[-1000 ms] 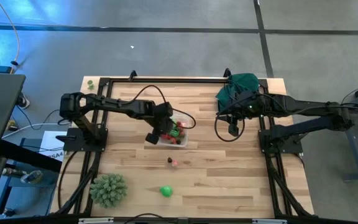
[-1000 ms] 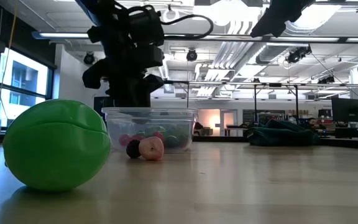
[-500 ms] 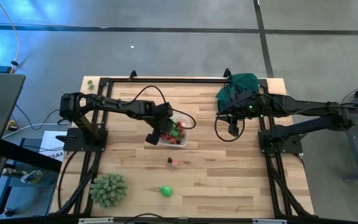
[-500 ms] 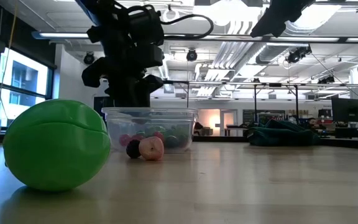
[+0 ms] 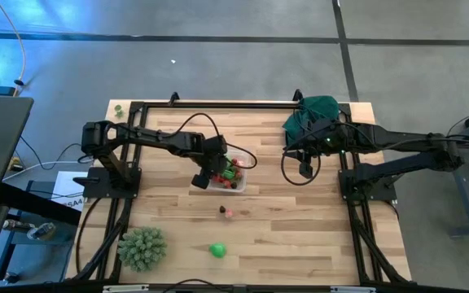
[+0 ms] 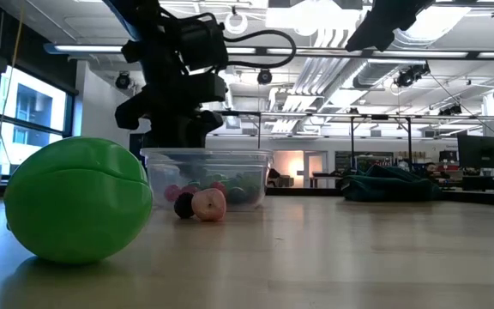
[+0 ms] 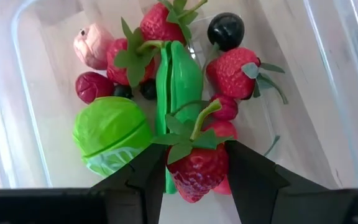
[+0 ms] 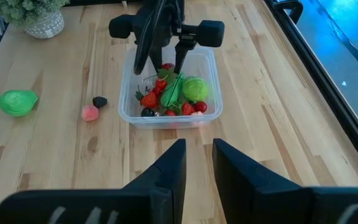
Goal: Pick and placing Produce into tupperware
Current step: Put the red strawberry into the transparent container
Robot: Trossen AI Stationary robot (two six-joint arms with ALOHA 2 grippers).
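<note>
The clear tupperware [image 5: 225,175] stands mid-table and holds strawberries, a green pod, a green leafy ball and dark berries [image 7: 225,30]. My left gripper [image 7: 196,152] hangs over it, shut on a red strawberry [image 7: 194,171]. Outside it, a green fruit [image 5: 216,250], a pink piece [image 5: 229,213] and a dark piece [image 5: 221,211] lie on the table toward the near edge. My right gripper [image 5: 305,169] waits above the table right of the tupperware, fingers slightly apart, holding nothing. My left gripper pinches the strawberry by the two sides of its red body [image 7: 178,175], just under the green leaves. The fingers come from above, pointing down into the tupperware. The strawberry is held above the other produce; whether it touches the pieces below cannot be told.
A large spiky pale-green potted plant sits at the near left corner. A dark green cloth [image 5: 312,114] lies at the far right corner. Black frame rails [image 5: 218,104] run along the far, left and right edges. Bare wood [image 5: 300,236] lies right of the loose pieces.
My left gripper has shifted slightly above the tupperware, still shut on the strawberry. Nothing else has moved.
</note>
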